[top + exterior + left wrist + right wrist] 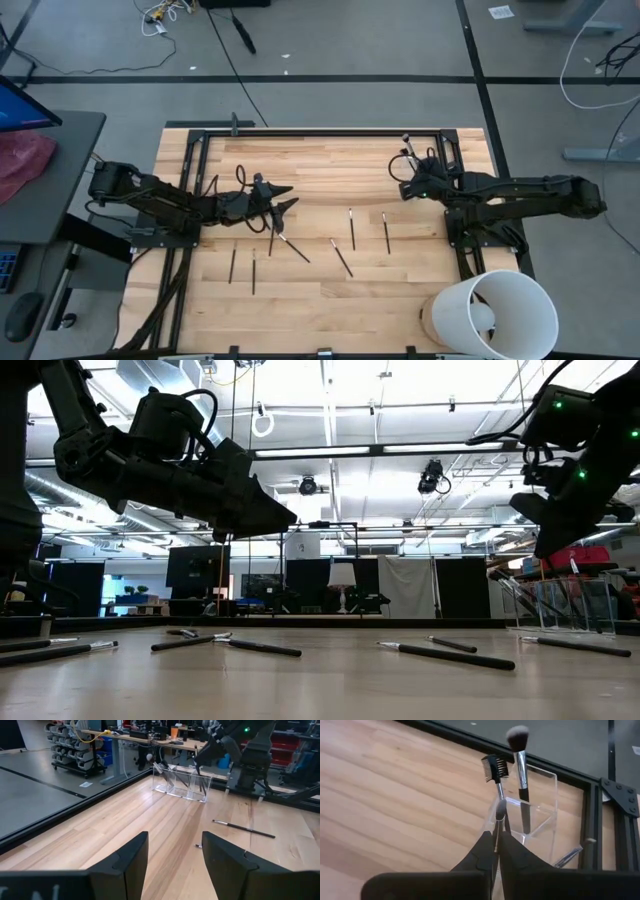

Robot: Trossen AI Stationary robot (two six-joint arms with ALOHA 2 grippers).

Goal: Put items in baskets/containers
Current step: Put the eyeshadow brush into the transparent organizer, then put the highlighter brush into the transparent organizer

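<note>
**Brush pinched over clear cup**

White bucket [495, 312] fills the high view's lower right; seven brushes [351, 228] lie mid-table [320, 300], left gripper [277, 206] left of centre. Low view: brushes flat on wood. Left wrist view: fingers spread. Right wrist view: right gripper [495, 846] pinches a thin brush [499, 817] at the clear cup [532, 812], centre frame.

No legible text or labels anywhere.
</note>
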